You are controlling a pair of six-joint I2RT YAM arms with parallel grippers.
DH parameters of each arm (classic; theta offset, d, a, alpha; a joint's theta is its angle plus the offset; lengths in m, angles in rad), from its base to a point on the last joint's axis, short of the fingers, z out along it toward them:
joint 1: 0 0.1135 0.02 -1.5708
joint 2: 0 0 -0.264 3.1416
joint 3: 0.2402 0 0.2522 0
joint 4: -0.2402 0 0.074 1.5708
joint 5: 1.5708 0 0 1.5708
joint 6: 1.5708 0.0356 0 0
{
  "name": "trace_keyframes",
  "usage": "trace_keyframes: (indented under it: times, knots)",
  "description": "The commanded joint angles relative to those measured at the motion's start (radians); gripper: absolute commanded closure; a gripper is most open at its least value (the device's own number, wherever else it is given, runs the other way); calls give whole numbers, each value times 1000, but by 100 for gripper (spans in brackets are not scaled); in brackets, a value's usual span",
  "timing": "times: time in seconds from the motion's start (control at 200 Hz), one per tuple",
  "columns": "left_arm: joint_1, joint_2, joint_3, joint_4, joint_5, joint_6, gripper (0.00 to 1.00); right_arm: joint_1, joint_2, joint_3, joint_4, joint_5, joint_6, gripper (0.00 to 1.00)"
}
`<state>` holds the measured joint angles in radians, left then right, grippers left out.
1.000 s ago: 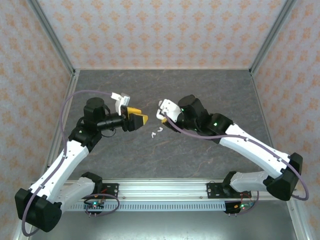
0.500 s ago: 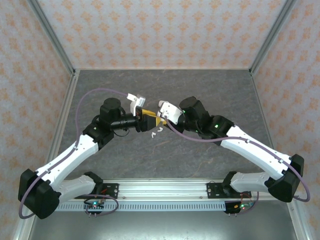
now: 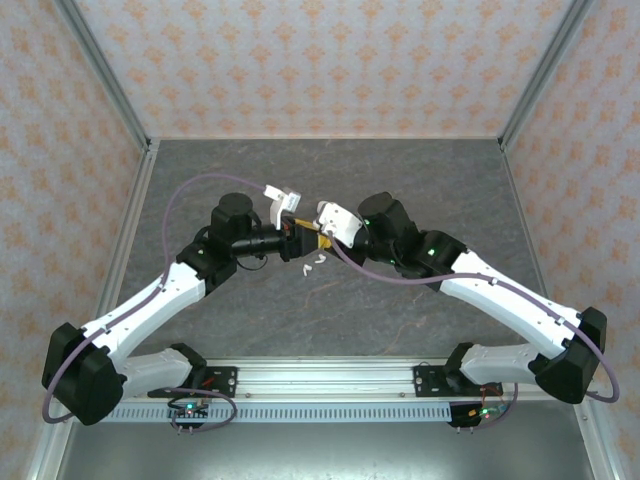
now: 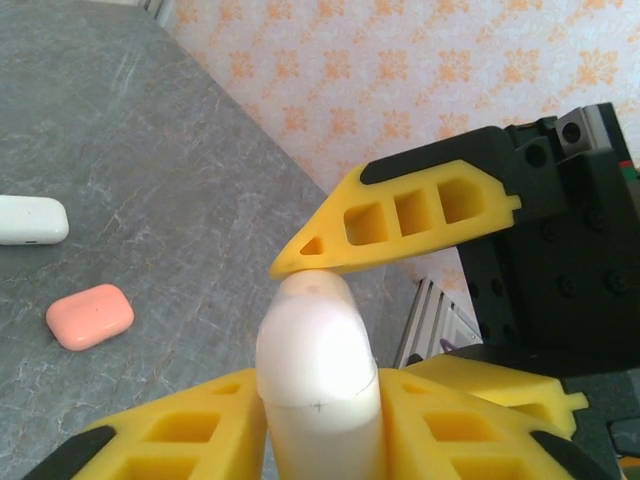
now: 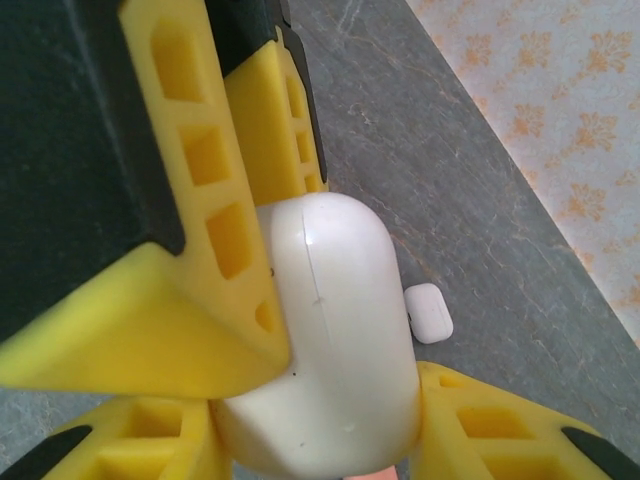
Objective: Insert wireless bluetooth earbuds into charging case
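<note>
A white charging case (image 4: 318,370) hangs above the table's middle, held from both sides. My left gripper (image 4: 320,405) is shut on one end of it, its yellow fingers (image 4: 180,440) pressed against both flanks. My right gripper (image 5: 320,400) is shut on the other end of the same case (image 5: 340,330). In the top view the left gripper (image 3: 298,230) and right gripper (image 3: 322,238) meet tip to tip. Two white earbuds (image 3: 313,263) lie on the grey table just in front of them. The case's lid looks closed.
Other cases lie on the table: a small white one and a salmon-pink one (image 4: 90,316). Patterned walls enclose the table on three sides. A metal rail (image 3: 320,385) runs along the near edge.
My left arm has swung right to the right gripper, and its jaws have closed onto the case held there. The right arm has hardly moved.
</note>
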<state>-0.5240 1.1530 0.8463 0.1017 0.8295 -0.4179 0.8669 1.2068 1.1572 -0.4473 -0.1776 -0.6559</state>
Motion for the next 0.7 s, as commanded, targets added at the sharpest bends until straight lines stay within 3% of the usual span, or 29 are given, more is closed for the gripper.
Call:
trace_keyframes:
  times: [0.0,0.085,0.3,0.42,0.691]
  knots:
    - [-7,2,37,13,-10,24,74,0,-1,9,27,27,11,60]
    - [-7,-2,41,5,-12,31,77,-5,-7,13,18,30,30,55]
    - [-7,-39,28,-4,-56,70,81,-25,-83,-14,-17,-15,88,29]
    - [-7,-75,-6,26,-92,126,85,-58,-158,-62,-5,-125,149,18]
    - [-19,-179,-97,114,-97,319,92,-157,-226,-140,158,-302,380,15]
